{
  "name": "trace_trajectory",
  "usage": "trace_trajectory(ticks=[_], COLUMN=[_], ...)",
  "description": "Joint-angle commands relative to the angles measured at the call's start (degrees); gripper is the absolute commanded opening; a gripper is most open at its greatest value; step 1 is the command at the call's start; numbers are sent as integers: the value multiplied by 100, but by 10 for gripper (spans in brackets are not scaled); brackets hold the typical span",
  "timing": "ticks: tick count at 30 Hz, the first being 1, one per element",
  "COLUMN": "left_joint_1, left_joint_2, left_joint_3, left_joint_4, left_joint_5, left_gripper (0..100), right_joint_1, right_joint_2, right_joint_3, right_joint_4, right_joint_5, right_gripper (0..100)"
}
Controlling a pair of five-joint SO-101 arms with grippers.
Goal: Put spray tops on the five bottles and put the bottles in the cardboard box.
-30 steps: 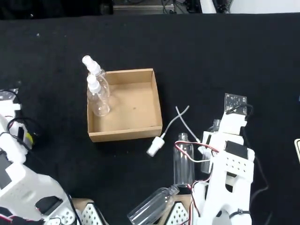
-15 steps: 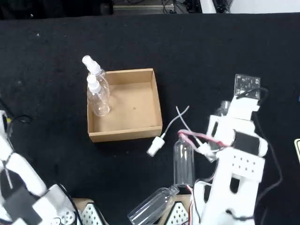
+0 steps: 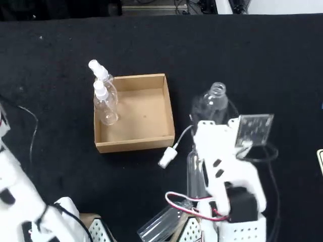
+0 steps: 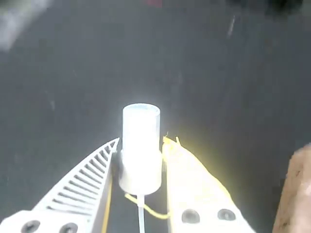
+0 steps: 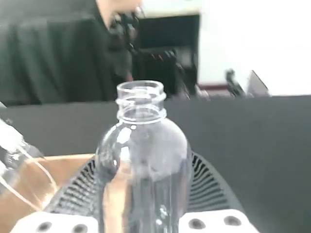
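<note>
My right gripper point(image 3: 209, 121) is shut on an open-necked clear bottle point(image 3: 212, 101) and holds it above the table, right of the cardboard box point(image 3: 151, 132). The right wrist view shows that bottle point(image 5: 141, 160) upright between the fingers point(image 5: 209, 187). My left gripper point(image 4: 141, 145) is shut on a white spray top point(image 4: 141, 121) whose thin tube hangs down. Two bottles with spray tops point(image 3: 105, 98) lean at the box's left wall. A loose spray top point(image 3: 167, 157) with a long tube lies just right of the box's front corner.
Another open bottle point(image 3: 194, 171) lies on its side beside the right arm, partly hidden by it. A third bottle point(image 3: 157, 226) lies on its side at the near edge. The left arm point(image 3: 17, 201) fills the near left corner. Black cloth covers the table.
The right arm lifted its bottle off the table and swung it up and toward the box. The left arm rose well above the table.
</note>
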Motion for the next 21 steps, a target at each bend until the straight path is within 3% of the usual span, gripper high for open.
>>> trace_trajectory(ticks=[1,9,17,21], left_joint_1=[664,3257,6062,7108], left_joint_2=[-624,-554,-255,-105], left_joint_3=[-1429,-3196,-3020,-2501], left_joint_4=[-18,-149,-2022,-2796], left_joint_5=[501,1600,1705,1662], left_gripper=[29,29,29,29], right_joint_1=[-466,-1160,-1310,-1380], right_joint_2=[-892,-1481,-1516,-1516], right_joint_3=[462,954,1033,1042], right_joint_4=[-686,-774,-774,-782], right_joint_5=[-79,-53,-44,-44], right_gripper=[34,34,34,34])
